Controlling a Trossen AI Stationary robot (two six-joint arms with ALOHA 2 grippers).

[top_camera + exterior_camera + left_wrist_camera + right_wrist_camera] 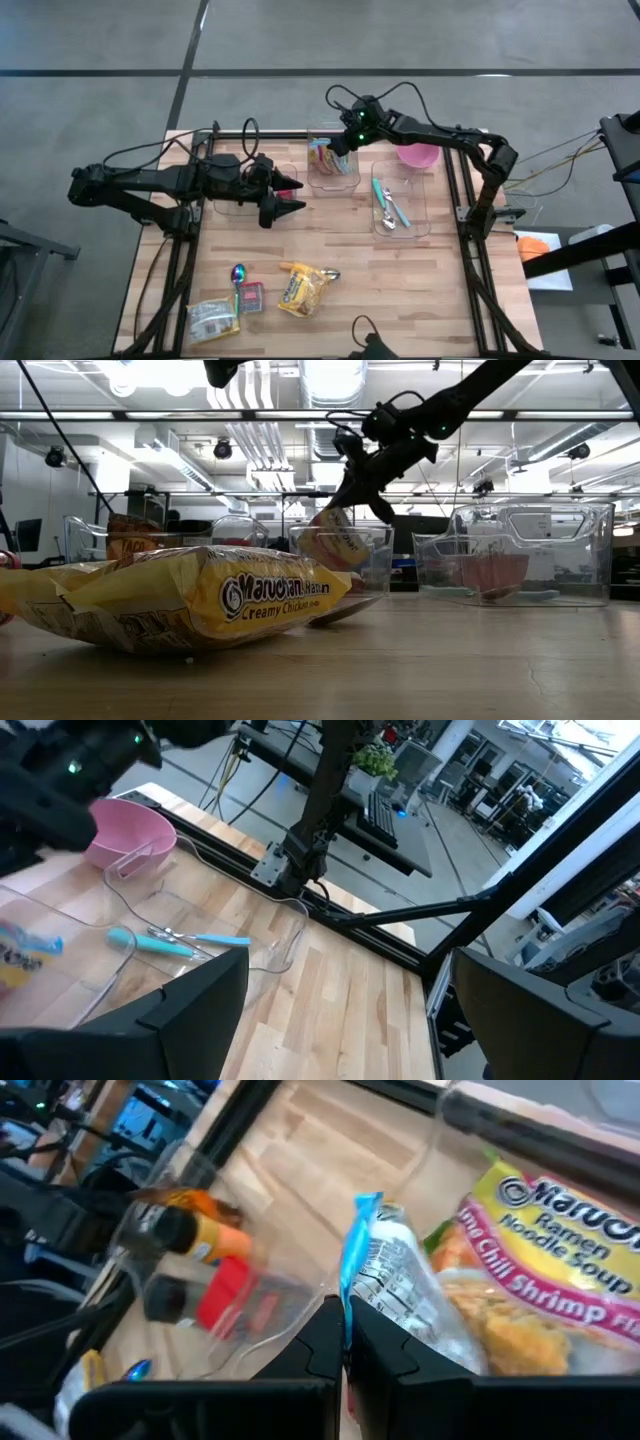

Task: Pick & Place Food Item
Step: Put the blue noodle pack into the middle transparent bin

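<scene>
A pink and yellow chili shrimp ramen packet [510, 1280] hangs in my right gripper [345, 1342], which is shut on it. In the high view that gripper [337, 150] is over the middle clear bin [345, 183] at the table's far side, and the packet [320, 158] shows inside the bin's outline. In the low view the packet [335, 540] hangs tilted between the bin's walls [378, 560]. My left gripper [290, 200] stands open and holds nothing, left of that bin; its fingers also show in the left wrist view [345, 1010]. My right gripper pinches the packet's blue-edged sealed end [352, 1265] between its two fingers. The fingers slant down from above and from the table's right. The packet hangs tilted below the fingers inside the bin. Whether its lower end touches the bin's floor I cannot tell.
A yellow creamy chicken ramen pack [305, 288], a spoon [238, 275], a small red packet [250, 297] and another pack [212, 320] lie near the front edge. A clear bin with utensils [400, 205] and a pink bowl [418, 155] stand right of the middle bin. A clear bin holding bottles [200, 1270] stands left of it.
</scene>
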